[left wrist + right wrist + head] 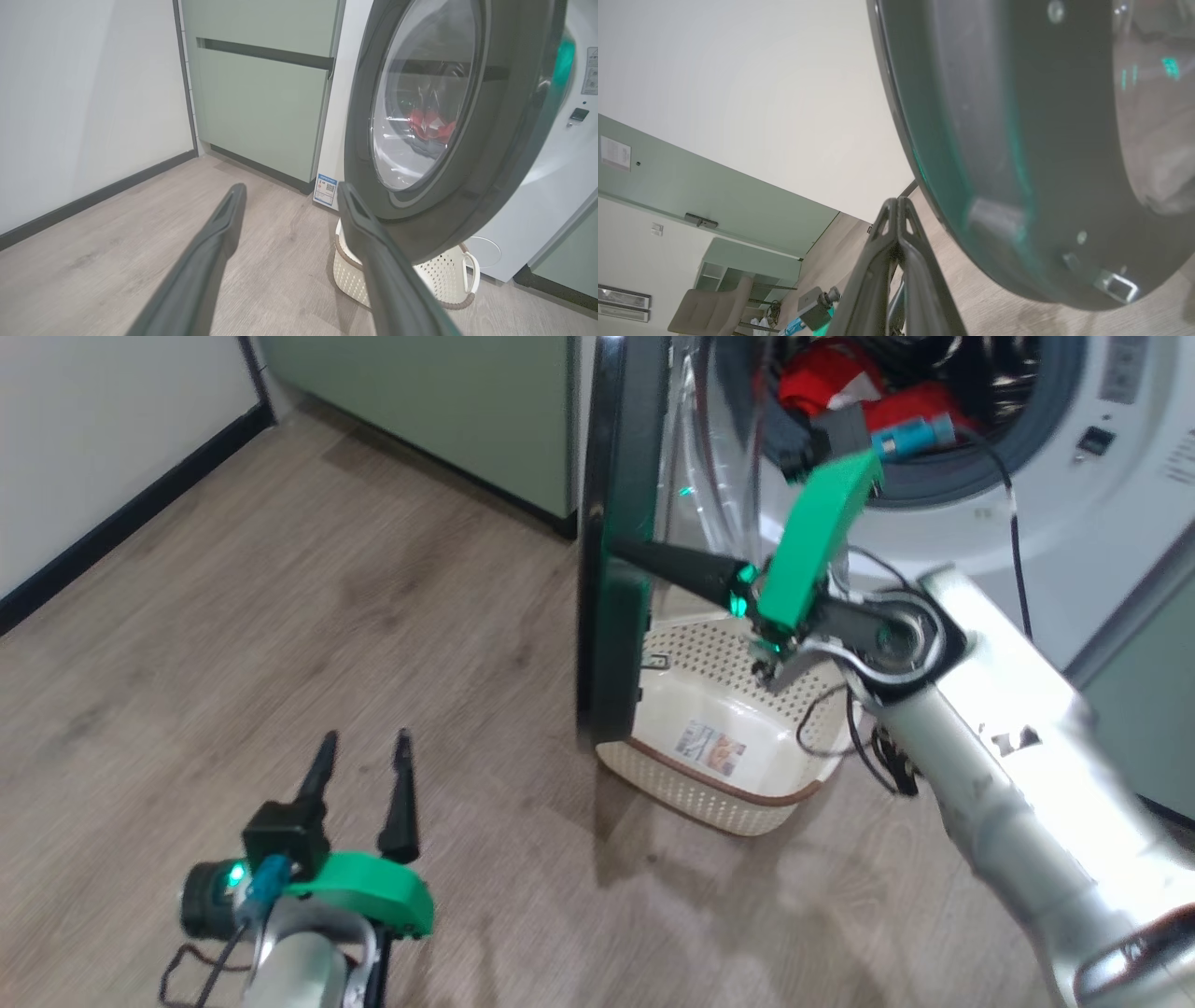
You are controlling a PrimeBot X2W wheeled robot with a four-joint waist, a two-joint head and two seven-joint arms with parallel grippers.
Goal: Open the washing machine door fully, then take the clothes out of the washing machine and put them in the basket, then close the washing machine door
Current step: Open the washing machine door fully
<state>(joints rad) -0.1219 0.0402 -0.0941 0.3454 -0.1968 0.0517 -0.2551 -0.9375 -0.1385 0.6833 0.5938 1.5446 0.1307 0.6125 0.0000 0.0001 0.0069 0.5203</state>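
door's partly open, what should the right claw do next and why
Probably push the washing machine door farther outward with the shut right claw: its tips sit at the door's inner rim, the door stands edge-on over the side of the basket, and the clothes lie in the drum.

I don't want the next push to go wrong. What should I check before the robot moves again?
1. The washing machine door fully open: not ok, only partly swung.
2. The right gripper shut, tip at the door's inner side: ok.
3. The left gripper open, over the floor, away from the door: ok.
4. The basket empty and upright: ok, though it sits below the door's lower edge.
5. The clothes lying inside the washing machine: ok.
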